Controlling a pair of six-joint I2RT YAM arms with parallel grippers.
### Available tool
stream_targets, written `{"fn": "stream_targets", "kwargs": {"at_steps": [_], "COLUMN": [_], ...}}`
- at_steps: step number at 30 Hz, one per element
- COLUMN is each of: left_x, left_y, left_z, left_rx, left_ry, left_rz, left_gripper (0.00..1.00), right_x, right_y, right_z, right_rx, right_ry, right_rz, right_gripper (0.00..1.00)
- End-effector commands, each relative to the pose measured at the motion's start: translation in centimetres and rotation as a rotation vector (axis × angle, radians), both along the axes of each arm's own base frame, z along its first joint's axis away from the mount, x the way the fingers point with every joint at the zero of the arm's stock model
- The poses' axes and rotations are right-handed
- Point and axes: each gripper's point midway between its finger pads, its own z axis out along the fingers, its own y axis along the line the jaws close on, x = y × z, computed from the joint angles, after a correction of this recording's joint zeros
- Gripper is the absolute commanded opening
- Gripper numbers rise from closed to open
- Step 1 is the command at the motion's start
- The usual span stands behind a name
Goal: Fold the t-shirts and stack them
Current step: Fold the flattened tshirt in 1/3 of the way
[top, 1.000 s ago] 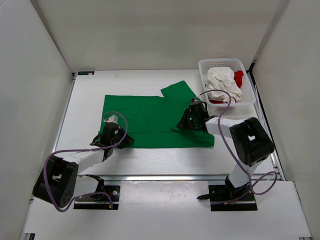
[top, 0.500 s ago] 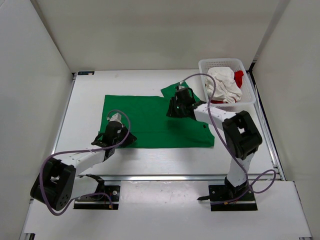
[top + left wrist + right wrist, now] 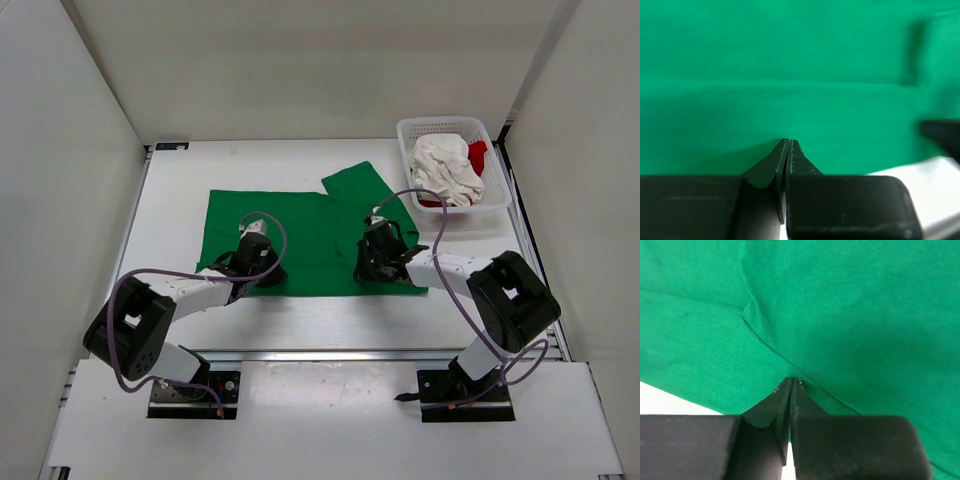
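Well, both sets of fingers are squeezed tight. The left gripper (image 3: pixel 789 142) holds nothing, and the right gripper (image 3: pixel 791 380) pinches the green t-shirt (image 3: pixel 310 235) near its front edge. It lies spread out on the white table (image 3: pixel 170 220). Farther back on the right, the white t-shirt (image 3: pixel 445 165) and the red t-shirt (image 3: pixel 478 155) sit crumpled in a basket (image 3: pixel 405 130). Plain white walls (image 3: pixel 300 70) stand all around.

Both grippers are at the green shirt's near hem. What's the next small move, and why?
Probably open the left gripper and set it on the near hem to grasp it. The left gripper looks shut on nothing, and the right gripper on the near hem of the green t-shirt, which lies spread flat. The left gripper needs its own pinch before carrying that hem toward the far edge.
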Motion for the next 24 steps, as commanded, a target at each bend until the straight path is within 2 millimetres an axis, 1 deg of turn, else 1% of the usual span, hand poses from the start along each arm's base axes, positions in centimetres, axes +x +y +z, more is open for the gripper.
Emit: {"fn": "stream_targets", "kwargs": {"at_steps": [1,2,3,4,5,6,7,8,10,11,12,14,15,16,17,18,19,20,21,22,23,24], "left_x": [-1.9,-2.3,-2.8,-2.8,-4.1,-4.7,-6.0,-6.6,-8.8,-9.3,-10.5,-11.8,-11.6,-11.2,-10.2,-9.4,-7.8,-6.9,-5.0,-3.2,-2.3,-0.6], "left_y": [3.3,3.7,3.8,4.0,4.7,5.1,5.8,5.9,6.2,6.5,6.7,6.7,7.0,7.1,6.8,6.9,6.7,7.0,7.1,7.3,7.5,8.2], "left_z": [-3.2,-3.7,-3.7,-3.4,-4.2,-4.6,-5.3,-5.4,-5.7,-5.8,-6.0,-5.9,-5.7,-4.9,-3.3,-2.2,-0.1,0.9,3.1,5.0,5.2,6.4], "left_rx": [0.057,0.053,0.062,0.075,0.11,0.117,0.114,0.109,0.111,0.116,0.108,0.044,0.028,0.01,-0.011,-0.014,-0.016,0.01,0.025,0.007,0.012,-0.01], "left_ry": [0.097,0.096,0.096,0.078,0.111,0.124,0.158,0.171,0.17,0.168,0.175,0.174,0.168,0.143,0.103,0.075,0.024,-0.008,-0.065,-0.099,-0.096,-0.125], "left_rz": [0.043,0.042,0.033,0.043,0.038,0.036,0.037,0.039,0.032,0.041,0.039,0.039,0.058,0.068,0.067,0.078,0.09,0.091,0.104,0.129,0.127,0.163], "left_gripper": [0.07,0.08,0.09,0.09,0.09,0.1,0.1,0.1,0.12,0.14,0.13,0.14,0.16,0.17,0.18,0.18,0.19,0.2,0.22,0.23,0.23,0.24], "right_x": [-0.5,-0.9,-1.8,-2.6,-3.6,-4.0,-5.0,-5.8,-7.2,-7.7,-8.1,-8.4,-8.5,-7.8,-6.7,-6.4,-4.9,-3.7,-3.0,-1.9,-0.9,-0.3], "right_y": [-0.2,-0.1,-0.6,-0.8,-1.4,-1.1,-1.3,-1.5,-1.7,-1.8,-1.6,-0.9,-0.8,-0.3,0.2,0.6,1.1,1.4,1.6,1.8,2.1,2.4], "right_z": [-0.3,-0.2,-0.8,-1.3,-1.9,-1.7,-2.2,-2.6,-2.8,-2.8,-2.6,-1.9,-1.6,-0.7,0.5,1.2,2.9,4.2,5.2,6.2,7.7,8.4], "right_rx": [0.0,0.001,-0.01,-0.018,-0.026,-0.021,-0.031,-0.031,-0.042,-0.038,-0.036,-0.024,-0.027,-0.022,-0.01,0.0,0.023,0.034,0.045,0.056,0.08,0.092], "right_ry": [-0.03,-0.027,-0.006,0.005,0.023,0.02,0.041,0.058,0.081,0.091,0.091,0.094,0.097,0.075,0.045,0.035,0.002,-0.03,-0.05,-0.077,-0.111,-0.134], "right_rz": [-0.007,0.0,0.003,0.009,0.008,0.018,0.031,0.029,0.041,0.049,0.061,0.078,0.085,0.093,0.095,0.105,0.099,0.101,0.098,0.097,0.096,0.1], "right_gripper": [0.0,0.0,0.0,0.0,0.0,0.0,0.0,0.0,0.0,0.0,0.01,0.0,0.0,0.0,0.0,0.0,0.01,0.05,0.09,0.11,0.13,0.15]}}
